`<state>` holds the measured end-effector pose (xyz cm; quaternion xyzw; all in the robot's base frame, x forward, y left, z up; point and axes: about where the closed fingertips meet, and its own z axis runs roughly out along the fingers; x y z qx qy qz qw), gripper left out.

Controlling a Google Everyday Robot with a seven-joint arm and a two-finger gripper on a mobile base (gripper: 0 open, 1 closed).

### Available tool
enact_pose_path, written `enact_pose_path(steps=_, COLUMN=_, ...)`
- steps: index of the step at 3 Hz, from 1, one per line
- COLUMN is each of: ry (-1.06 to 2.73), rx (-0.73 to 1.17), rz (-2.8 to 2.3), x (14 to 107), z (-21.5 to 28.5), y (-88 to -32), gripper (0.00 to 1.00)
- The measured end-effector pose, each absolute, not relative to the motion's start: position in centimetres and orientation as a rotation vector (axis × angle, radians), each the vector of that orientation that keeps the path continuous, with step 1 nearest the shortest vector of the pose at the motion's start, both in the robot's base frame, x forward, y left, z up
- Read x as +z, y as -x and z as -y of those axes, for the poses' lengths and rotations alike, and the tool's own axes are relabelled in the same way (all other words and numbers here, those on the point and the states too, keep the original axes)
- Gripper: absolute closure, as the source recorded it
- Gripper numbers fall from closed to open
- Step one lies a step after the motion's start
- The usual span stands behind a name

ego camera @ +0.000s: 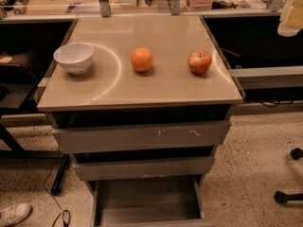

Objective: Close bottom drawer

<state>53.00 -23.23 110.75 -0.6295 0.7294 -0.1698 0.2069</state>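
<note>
The bottom drawer (147,200) is the lowest of three grey drawers under the cabinet top. It is pulled far out toward me, a shallow empty tray with thin side walls; its front runs along the bottom edge of the view. Above it sit the mid-width drawer (142,168) and the widest drawer (142,136) with pale scratches on its front, both slightly out. Part of my gripper is in view at the top right edge.
On the cabinet top (142,91) stand a white bowl (74,57), an orange (141,59) and a red apple (199,62). A white shoe (14,213) and a cable lie on the floor at left. Chair casters (284,196) sit at right.
</note>
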Motion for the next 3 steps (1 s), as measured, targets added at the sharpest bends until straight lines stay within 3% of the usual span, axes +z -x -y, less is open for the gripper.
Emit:
enact_pose_path(steps=1, ry=1.753, rx=-0.473, rz=-2.031, x=110.75, z=23.23, y=-53.0, gripper=0.0)
enact_pose_path(steps=3, ry=1.753, rx=-0.473, rz=-2.031, x=110.75, z=23.23, y=-53.0, gripper=0.42)
